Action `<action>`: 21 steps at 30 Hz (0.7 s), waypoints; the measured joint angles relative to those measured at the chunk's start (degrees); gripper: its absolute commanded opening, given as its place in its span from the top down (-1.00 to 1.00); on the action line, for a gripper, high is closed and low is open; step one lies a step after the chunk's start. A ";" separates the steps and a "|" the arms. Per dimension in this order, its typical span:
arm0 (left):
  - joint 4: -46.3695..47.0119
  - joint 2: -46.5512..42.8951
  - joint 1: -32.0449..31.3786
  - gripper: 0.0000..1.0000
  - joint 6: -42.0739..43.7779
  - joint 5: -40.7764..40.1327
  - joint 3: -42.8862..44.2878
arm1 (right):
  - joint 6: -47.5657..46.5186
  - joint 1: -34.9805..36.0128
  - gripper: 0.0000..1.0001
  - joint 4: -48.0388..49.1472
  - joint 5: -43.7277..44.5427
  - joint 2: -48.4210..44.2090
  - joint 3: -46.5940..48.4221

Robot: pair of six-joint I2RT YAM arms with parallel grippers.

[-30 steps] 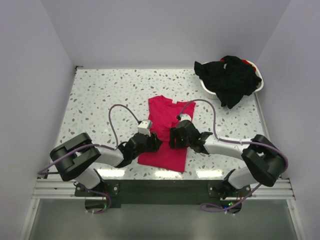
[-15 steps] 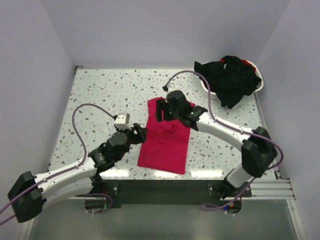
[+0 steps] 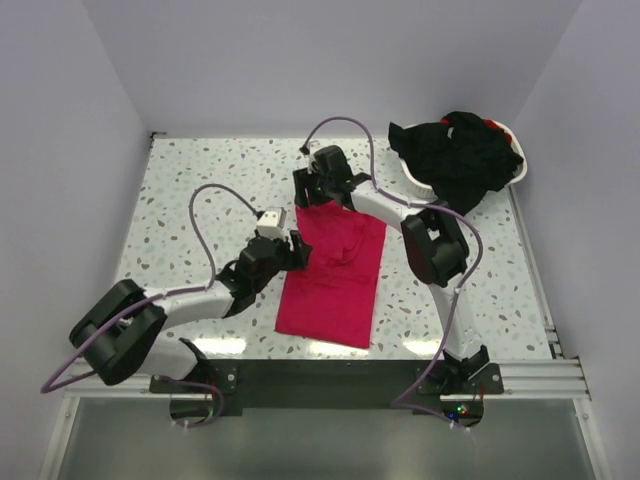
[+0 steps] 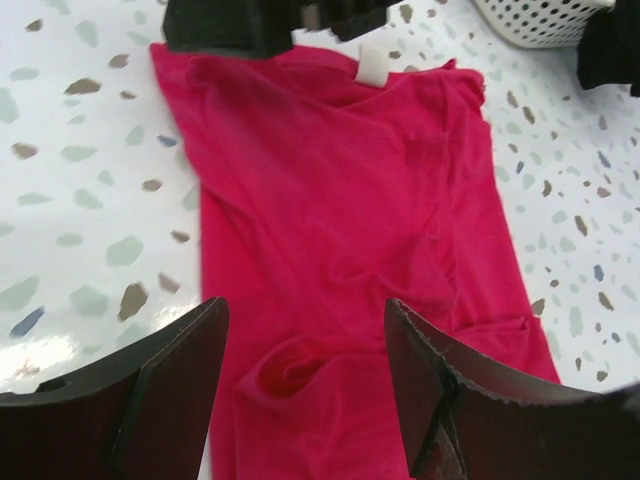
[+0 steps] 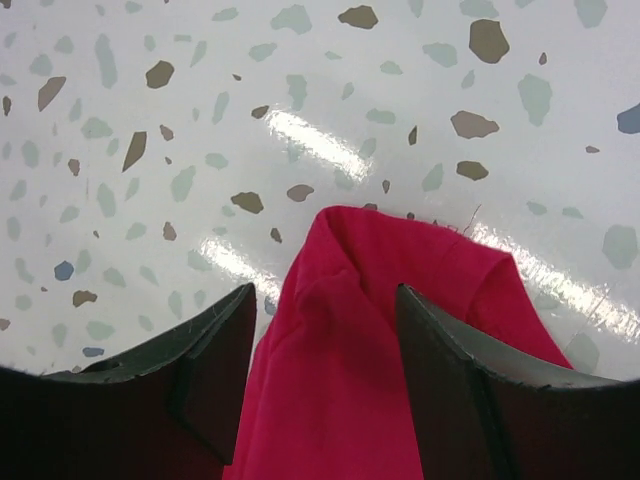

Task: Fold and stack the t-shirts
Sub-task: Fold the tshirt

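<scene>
Red t-shirt point(image 3: 335, 280) lies flat mid-table point(image 3: 200, 190), with bare tabletop wide to its left. Black t-shirts point(image 3: 460, 155) fill the far-right basket point(image 3: 415, 180). Right gripper point(image 5: 325, 300), jaws apart, straddles the shirt's far-left corner. Left gripper point(image 4: 305, 330), likewise agape, straddles its left edge.

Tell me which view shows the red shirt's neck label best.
Left wrist: the white neck label shows clearly on the red shirt. Top external: label not discernible. Right wrist: only a shirt corner, no label.
</scene>
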 measured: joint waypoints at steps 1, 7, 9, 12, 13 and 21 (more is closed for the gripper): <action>1.38 1.84 0.20 -0.35 0.02 0.94 1.03 | -0.50 -0.37 -0.22 -0.11 -0.35 1.29 1.09; 9.18 12.17 1.84 -0.32 -0.24 6.05 4.85 | -1.42 -2.69 -0.13 -0.46 -3.72 5.35 5.35; 10.64 15.23 2.54 -0.31 -0.31 7.23 5.05 | -1.42 -3.19 -0.10 -0.50 -4.57 5.66 5.35; 11.13 18.10 3.39 -0.29 -0.70 8.02 5.07 | -1.40 -3.72 -0.07 -0.44 -5.99 6.19 5.44; 11.19 18.64 3.58 -0.29 -0.74 8.11 5.07 | -1.38 -3.80 -0.06 -0.48 -6.32 6.34 5.44; 12.04 19.02 4.61 -0.29 -0.72 7.58 4.87 | -1.38 -3.67 0.02 0.55 -8.74 6.45 5.44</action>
